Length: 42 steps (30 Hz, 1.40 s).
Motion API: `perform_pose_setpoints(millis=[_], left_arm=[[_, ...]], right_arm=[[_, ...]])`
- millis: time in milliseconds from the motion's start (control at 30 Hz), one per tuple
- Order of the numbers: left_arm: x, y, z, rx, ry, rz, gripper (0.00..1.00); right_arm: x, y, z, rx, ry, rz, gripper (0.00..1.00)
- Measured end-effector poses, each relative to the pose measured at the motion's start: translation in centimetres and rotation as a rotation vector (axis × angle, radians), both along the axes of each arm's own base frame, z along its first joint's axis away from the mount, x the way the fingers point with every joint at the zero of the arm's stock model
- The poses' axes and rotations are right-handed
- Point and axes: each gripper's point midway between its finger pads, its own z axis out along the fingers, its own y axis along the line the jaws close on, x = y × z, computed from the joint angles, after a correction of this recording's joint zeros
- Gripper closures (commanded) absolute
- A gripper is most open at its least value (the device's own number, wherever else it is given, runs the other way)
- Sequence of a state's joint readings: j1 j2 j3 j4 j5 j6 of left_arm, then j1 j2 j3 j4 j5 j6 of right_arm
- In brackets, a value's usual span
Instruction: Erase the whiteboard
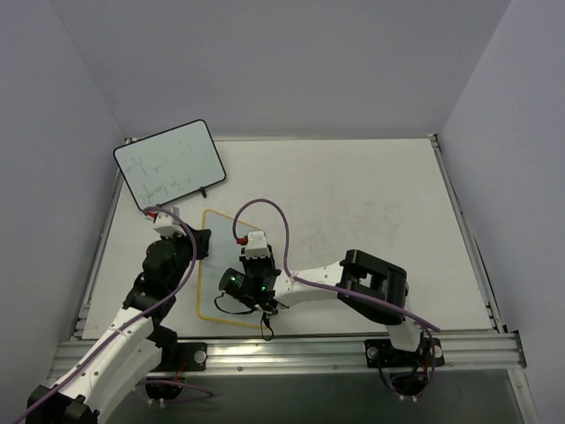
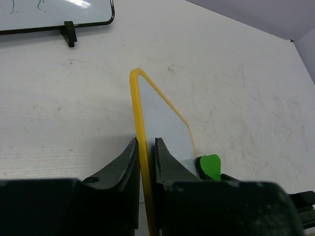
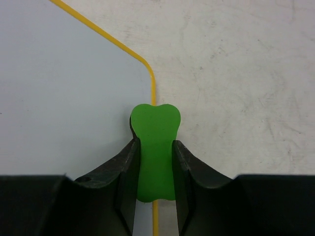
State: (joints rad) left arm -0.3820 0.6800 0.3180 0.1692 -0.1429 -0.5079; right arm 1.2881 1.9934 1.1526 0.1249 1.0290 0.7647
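The whiteboard [image 1: 221, 256] with a thin yellow rim is tilted in front of the arms, its left side raised off the table. Its visible surface is blank in the left wrist view [image 2: 165, 128] and the right wrist view [image 3: 64, 98]. My left gripper [image 1: 199, 245] is shut on the board's left rim [image 2: 144, 141]. My right gripper [image 1: 258, 265] is shut on a green eraser [image 3: 154, 123] and holds it over the board's right edge, just short of a rounded corner. The eraser also shows in the left wrist view [image 2: 210, 166]. In the top view the eraser is hidden under the right wrist.
A black-rimmed whiteboard [image 1: 169, 165] with faint writing stands on black feet at the back left; it also shows in the left wrist view [image 2: 49, 12]. Grey walls close in three sides. A metal rail [image 1: 291, 353] runs along the near edge.
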Motion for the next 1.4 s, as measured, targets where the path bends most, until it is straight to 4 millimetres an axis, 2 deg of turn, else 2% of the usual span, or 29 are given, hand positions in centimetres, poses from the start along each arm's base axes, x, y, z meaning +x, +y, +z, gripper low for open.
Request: perform_pose_setpoints(millis=[400,600,833,1033,1267,1400], left_arm=[[-0.1,-0.3,0.0,-0.003,0.0,-0.015,0.97],[-0.4,-0.6,0.2,-0.009,-0.003,-0.032,0.77],[-1.1,-1.0,1.5,0.001,-0.051,-0.073,0.64],[-1.2,-0.9,1.4,0.016,-0.054,-0.075,0.5],[-1.3,-0.6,1.0,0.028,-0.039,-0.063,0.45],[-1.3,-0.2,1.1,0.03,-0.041,-0.043,0.44]], right_arm=[[-0.7,-0.4,0.2,-0.057,0.016,0.034,1.0],[-2.2,-0.4,0.7,-0.066,0.081,0.122,1.0],[-3.7,1.2,3.7,0.024,0.117,0.216,1.0],[-3.9,1.6,4.5,0.039,0.124,0.242,1.0],[-3.6,1.6,4.9,0.044,0.126,0.242,1.0],[-2.9,1.1,5.8,0.068,0.123,0.228,1.0]])
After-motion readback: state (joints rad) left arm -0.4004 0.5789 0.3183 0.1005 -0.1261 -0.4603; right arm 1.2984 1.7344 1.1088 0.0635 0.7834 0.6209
